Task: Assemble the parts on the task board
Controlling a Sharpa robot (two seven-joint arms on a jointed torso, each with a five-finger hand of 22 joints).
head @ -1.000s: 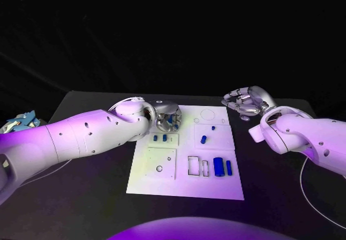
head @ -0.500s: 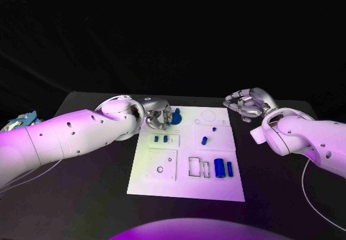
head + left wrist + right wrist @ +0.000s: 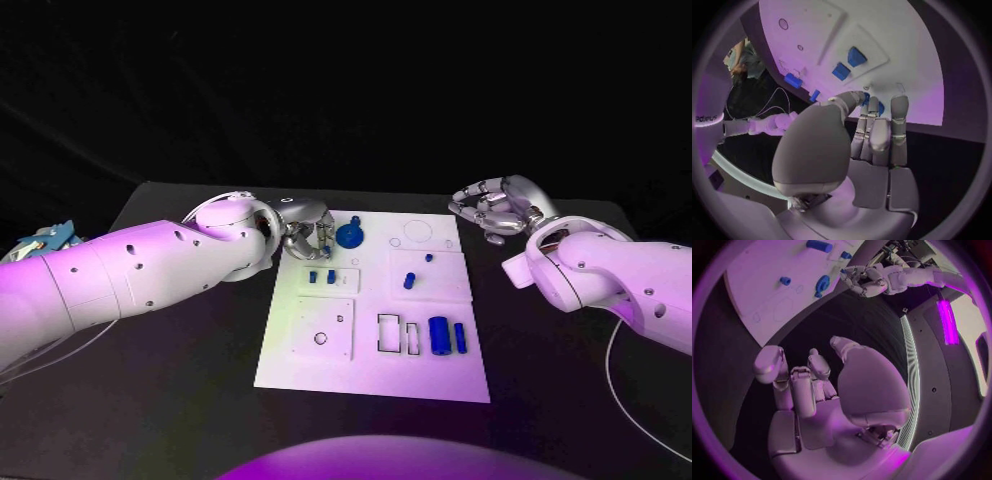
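Since a second ago my left hand [image 3: 309, 233] moved sideways, away from a round blue part [image 3: 352, 235] at the far left corner of the white rectangular task board [image 3: 372, 365]. Near edge has two upright-lying blue cylinders [image 3: 437, 334], long axes running near-to-far. Right hand [image 3: 495, 207] hovers off the far right corner, fingers curled, holding nothing.

Robot lab: black table [image 3: 188, 330], white task board [image 3: 372, 370], dark backdrop, coloured light.

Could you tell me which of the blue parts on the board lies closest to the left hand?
The round blue part at the board's far left corner, right beside the left hand. The other blue parts lie nearer the robot, away from that hand.
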